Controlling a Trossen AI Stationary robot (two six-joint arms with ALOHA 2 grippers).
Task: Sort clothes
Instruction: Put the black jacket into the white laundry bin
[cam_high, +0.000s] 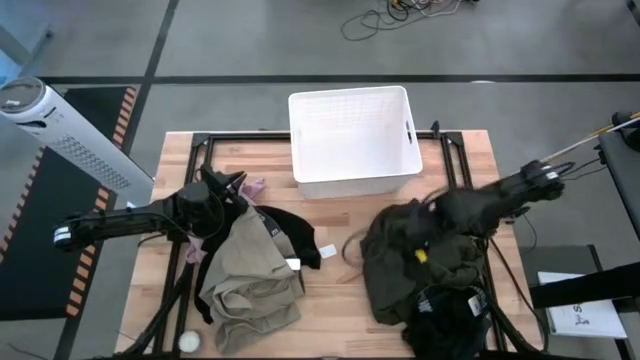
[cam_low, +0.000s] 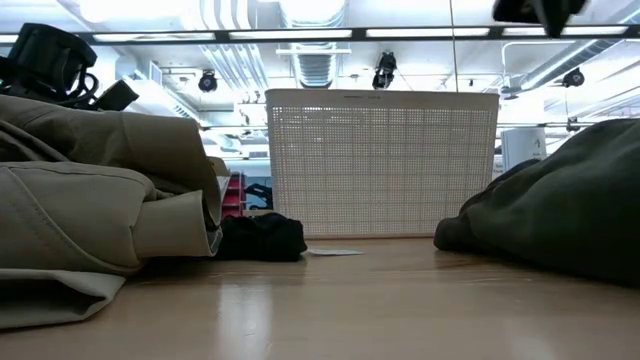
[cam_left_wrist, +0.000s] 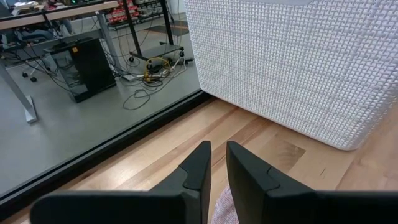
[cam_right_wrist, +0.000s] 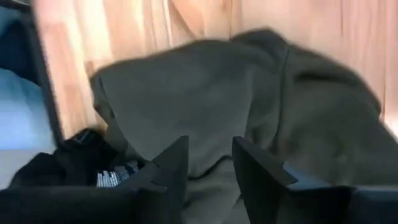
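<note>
I count one white basket (cam_high: 352, 140) on my table (cam_high: 340, 310) and five pieces of clothing: one beige garment (cam_high: 245, 275), one black garment (cam_high: 296, 236), one pink garment (cam_high: 253, 187), one olive-green garment (cam_high: 415, 265) and one dark garment (cam_high: 445, 320) at the near edge. I have two arms, each with one gripper, left (cam_high: 236, 183) and right (cam_high: 425, 215), and one small white disc (cam_high: 189, 342) sits by the table's corner.

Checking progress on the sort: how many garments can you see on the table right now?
5: beige garment front-left, black garment beside it, pink garment behind them, olive garment on the right, dark garment at its front edge. More may lie underneath.
</note>
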